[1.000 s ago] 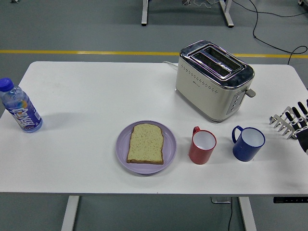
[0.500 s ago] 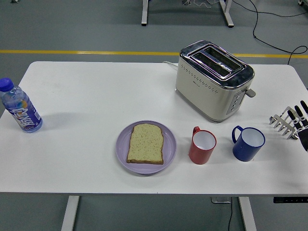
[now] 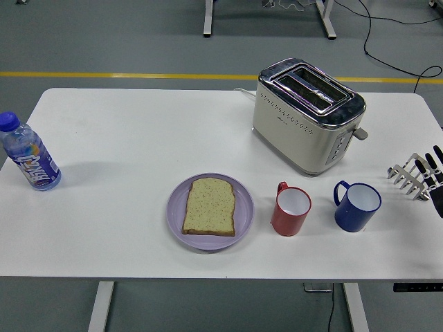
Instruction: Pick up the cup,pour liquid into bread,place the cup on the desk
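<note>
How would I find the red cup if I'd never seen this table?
Start at the big cream toaster toward the table's far right. Two cups stand side by side in front of it, nearer the table's front edge. The red cup is the left one, next to the purple plate of bread; its neighbour is the blue cup.

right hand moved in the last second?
Yes. The right hand has slid right toward the picture's edge, exposing more of the metal toast rack it partly covered.

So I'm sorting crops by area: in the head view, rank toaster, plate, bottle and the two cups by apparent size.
Toaster
Plate
Bottle
Red cup and blue cup: look alike, no ranking.
</note>
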Robot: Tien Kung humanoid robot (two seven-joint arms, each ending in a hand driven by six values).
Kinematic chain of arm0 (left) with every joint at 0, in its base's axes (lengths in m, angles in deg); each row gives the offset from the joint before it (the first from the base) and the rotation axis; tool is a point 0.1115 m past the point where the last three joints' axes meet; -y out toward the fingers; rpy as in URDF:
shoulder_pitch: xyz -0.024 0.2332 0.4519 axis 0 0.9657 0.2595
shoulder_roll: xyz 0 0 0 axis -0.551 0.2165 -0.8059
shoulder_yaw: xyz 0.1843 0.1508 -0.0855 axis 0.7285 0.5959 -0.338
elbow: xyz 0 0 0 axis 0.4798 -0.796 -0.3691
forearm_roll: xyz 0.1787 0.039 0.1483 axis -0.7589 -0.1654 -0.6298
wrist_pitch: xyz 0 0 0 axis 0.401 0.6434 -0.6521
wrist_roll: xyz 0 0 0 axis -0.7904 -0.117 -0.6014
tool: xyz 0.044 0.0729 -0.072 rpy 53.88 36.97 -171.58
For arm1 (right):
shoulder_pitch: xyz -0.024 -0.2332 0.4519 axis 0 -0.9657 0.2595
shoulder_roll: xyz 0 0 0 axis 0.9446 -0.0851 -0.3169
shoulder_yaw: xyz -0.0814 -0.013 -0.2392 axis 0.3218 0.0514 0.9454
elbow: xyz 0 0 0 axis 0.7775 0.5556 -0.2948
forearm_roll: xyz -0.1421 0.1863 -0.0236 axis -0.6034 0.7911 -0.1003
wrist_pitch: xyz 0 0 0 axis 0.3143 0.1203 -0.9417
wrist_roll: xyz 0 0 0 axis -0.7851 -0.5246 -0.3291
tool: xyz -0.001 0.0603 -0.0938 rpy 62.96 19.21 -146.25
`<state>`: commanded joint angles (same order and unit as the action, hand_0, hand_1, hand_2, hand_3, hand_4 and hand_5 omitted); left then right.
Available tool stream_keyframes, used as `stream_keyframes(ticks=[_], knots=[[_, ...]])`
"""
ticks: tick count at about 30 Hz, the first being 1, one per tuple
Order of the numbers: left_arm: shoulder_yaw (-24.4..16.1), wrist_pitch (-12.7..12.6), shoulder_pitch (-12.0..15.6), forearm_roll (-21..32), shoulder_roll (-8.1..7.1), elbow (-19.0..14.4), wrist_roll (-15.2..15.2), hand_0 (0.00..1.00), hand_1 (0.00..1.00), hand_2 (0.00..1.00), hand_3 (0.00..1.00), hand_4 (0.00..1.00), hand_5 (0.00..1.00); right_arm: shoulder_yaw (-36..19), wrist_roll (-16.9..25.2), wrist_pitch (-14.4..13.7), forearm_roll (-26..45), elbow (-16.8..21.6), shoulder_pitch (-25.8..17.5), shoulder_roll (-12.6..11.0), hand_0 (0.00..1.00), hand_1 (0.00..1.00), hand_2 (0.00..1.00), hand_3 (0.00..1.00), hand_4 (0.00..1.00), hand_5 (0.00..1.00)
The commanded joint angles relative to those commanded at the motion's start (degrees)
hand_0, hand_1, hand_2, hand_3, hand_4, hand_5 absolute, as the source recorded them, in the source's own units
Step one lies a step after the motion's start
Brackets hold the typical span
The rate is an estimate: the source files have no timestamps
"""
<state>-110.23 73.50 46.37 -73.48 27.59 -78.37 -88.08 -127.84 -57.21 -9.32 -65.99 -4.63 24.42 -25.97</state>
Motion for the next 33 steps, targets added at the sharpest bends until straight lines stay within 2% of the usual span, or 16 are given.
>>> stream_keyframes(ticks=[23,33], knots=[[0.0,0.3,-0.4,0.3,0.11,0.3,-0.2,0.69,0.756,0.773,0.611,0.396,0.998,-2.2,-0.1,0.3,-0.2,0.6,-0.4,-0.1,0.601,0.499,0.584,0.585,0.628,0.098],[-2.4,-0.1,-1.4,-4.1,-0.09,0.2,1.1,0.69,0.756,0.773,0.611,0.396,0.998,-3.8,-0.1,0.1,-0.1,0.9,0.2,0.1,0.601,0.498,0.584,0.585,0.628,0.097]])
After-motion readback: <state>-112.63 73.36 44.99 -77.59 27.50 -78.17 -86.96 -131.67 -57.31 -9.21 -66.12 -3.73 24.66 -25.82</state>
